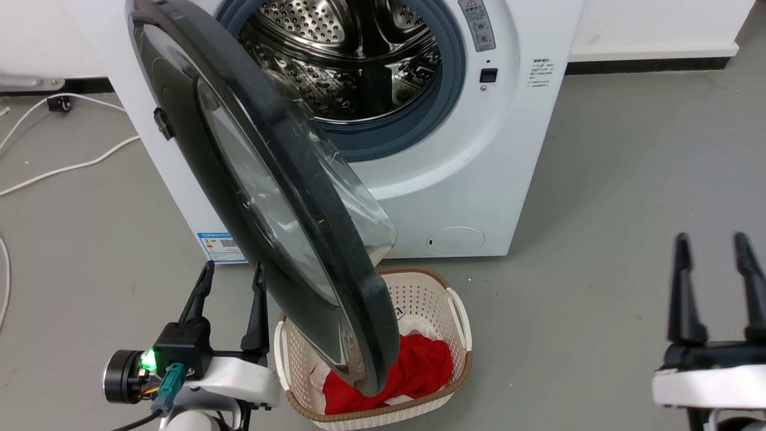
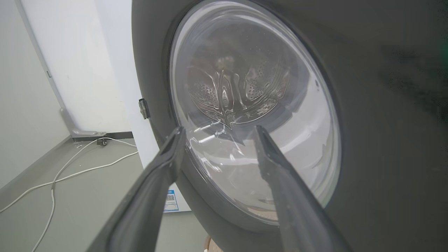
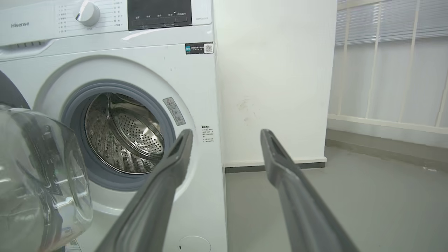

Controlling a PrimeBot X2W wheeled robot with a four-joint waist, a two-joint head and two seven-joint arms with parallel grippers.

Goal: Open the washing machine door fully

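Washing machine (image 1: 479, 173) at 12 o'clock, drum exposed; washing machine door (image 1: 311, 197) partly open, swung toward 6 o'clock above laundry basket (image 1: 419, 293); left claw (image 1: 233, 265) at 8 o'clock beside door, fingers apart; right claw (image 1: 711, 236) at 4 o'clock, apart.

We see a cream basket (image 1: 458, 311) with lots of little holes, sitting on the grey floor (image 1: 598, 251). A red cloth (image 1: 422, 371) lies in it, on top of something white. Thin white cables (image 1: 66, 167) run over the floor on our left.
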